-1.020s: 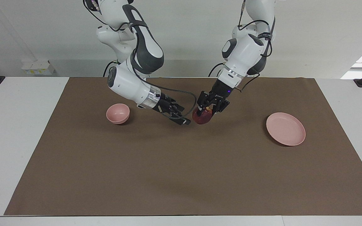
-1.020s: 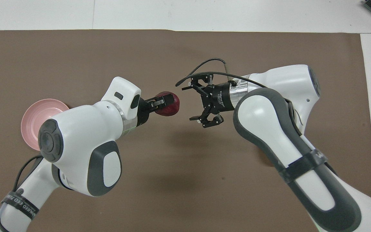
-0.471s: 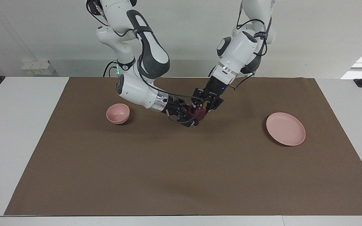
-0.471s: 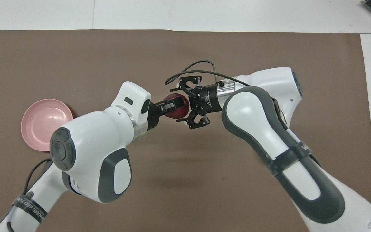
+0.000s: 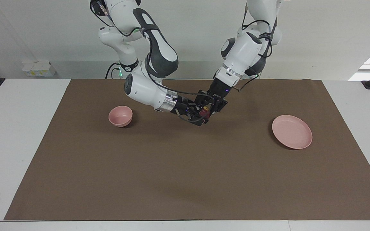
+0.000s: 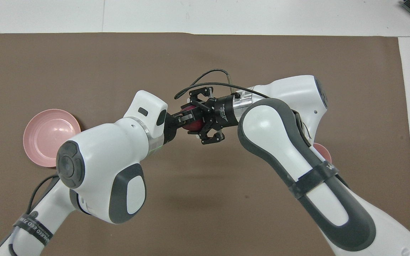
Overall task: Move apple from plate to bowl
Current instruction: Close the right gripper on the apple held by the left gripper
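Gripping the apple [image 6: 192, 124] in mid-air at frame centre, the left gripper [image 6: 185, 117] has its fingers clamped on it, while the right gripper [image 6: 199, 119] encloses it from the bowl's [image 5: 120, 115] side, its finger state indeterminate.

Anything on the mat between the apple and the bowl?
Nothing visible. The apple is in the air over mid-mat, the left gripper shut on it and the right gripper around it. The mat between there and the bowl is bare.
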`<state>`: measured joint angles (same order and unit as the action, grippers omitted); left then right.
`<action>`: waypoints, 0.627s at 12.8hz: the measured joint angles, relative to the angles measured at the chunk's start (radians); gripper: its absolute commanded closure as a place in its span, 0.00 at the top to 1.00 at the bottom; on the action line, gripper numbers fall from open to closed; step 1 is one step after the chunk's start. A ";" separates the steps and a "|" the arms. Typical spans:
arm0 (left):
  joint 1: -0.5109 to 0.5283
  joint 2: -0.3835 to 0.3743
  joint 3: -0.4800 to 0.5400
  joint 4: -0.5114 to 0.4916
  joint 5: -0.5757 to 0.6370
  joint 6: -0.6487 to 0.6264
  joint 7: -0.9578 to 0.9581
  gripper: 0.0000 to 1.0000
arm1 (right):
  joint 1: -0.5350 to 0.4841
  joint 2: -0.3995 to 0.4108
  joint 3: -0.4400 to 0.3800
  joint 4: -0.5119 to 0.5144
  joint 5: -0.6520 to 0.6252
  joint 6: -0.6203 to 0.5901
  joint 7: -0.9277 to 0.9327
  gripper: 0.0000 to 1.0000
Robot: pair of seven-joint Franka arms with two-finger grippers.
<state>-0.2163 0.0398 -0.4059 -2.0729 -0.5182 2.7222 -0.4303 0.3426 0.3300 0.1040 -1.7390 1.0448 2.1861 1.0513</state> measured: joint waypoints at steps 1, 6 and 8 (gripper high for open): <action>0.000 0.000 0.000 0.000 0.000 0.000 0.000 0.42 | 0.000 0.000 0.000 0.000 0.000 0.000 0.000 0.00; 0.000 0.010 0.001 0.001 0.000 0.001 -0.004 1.00 | -0.007 -0.002 -0.001 0.004 0.000 -0.011 -0.002 0.03; 0.001 0.014 0.006 0.005 0.001 -0.005 -0.004 1.00 | -0.009 -0.004 -0.002 0.009 0.000 -0.014 -0.002 0.04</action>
<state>-0.2157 0.0541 -0.3997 -2.0683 -0.5177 2.7167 -0.4339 0.3341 0.3258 0.1025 -1.7298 1.0449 2.1723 1.0498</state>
